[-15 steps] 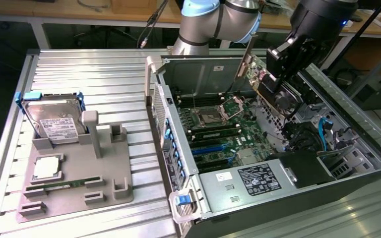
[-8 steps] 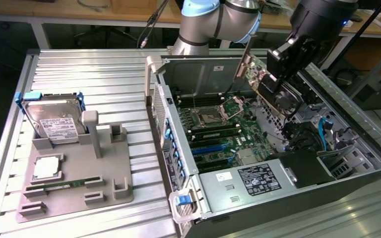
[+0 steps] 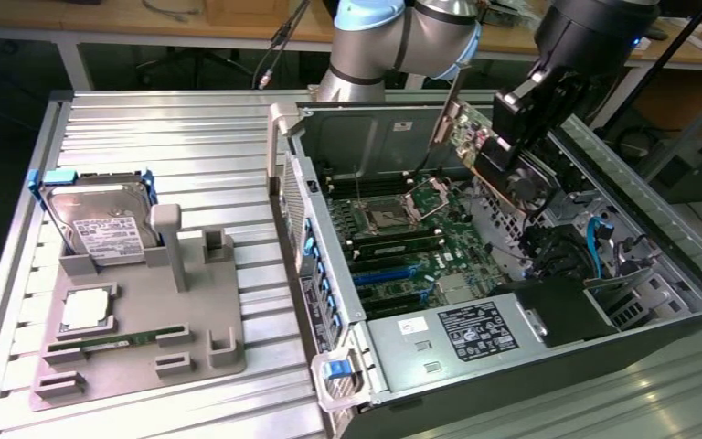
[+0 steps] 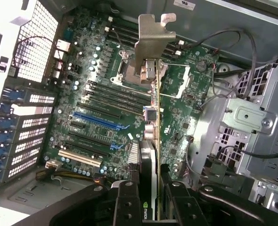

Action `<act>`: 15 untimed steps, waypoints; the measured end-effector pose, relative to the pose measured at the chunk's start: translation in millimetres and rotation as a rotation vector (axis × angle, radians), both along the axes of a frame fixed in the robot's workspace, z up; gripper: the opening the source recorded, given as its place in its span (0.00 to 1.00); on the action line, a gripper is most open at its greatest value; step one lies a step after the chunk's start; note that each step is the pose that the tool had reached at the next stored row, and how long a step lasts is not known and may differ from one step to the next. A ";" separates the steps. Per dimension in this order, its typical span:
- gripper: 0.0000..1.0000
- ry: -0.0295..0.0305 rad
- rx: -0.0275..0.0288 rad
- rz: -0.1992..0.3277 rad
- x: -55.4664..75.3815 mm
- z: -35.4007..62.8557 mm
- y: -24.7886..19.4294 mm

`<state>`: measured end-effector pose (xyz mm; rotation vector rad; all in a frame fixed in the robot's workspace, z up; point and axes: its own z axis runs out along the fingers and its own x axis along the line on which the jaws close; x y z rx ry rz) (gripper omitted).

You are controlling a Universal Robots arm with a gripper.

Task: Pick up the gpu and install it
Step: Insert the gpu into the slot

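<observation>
So the jaws are pinching the gpu [image 4: 149, 155], with the card squeezed edge-on right between them and its silver bracket [image 4: 154, 40] sticking out well past the jaws. It's hanging over the open pc case [image 3: 376, 137], with the motherboard [image 4: 101, 94] beneath the jaws.

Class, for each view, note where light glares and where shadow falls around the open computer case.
Exterior view: the metal table gleams; the case interior beneath the gripper lies dark. Wrist view: the bracket of the gpu shines, the perforated case wall glares pale, the gripper sits in shadow.
</observation>
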<state>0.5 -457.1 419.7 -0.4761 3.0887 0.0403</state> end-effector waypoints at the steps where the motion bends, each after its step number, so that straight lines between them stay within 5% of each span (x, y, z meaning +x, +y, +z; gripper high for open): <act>1: 0.27 0.0000 0.0000 0.003 0.0 0.0 0.0; 15: 0.27 0.0000 -0.0001 0.052 -0.1 0.0 0.0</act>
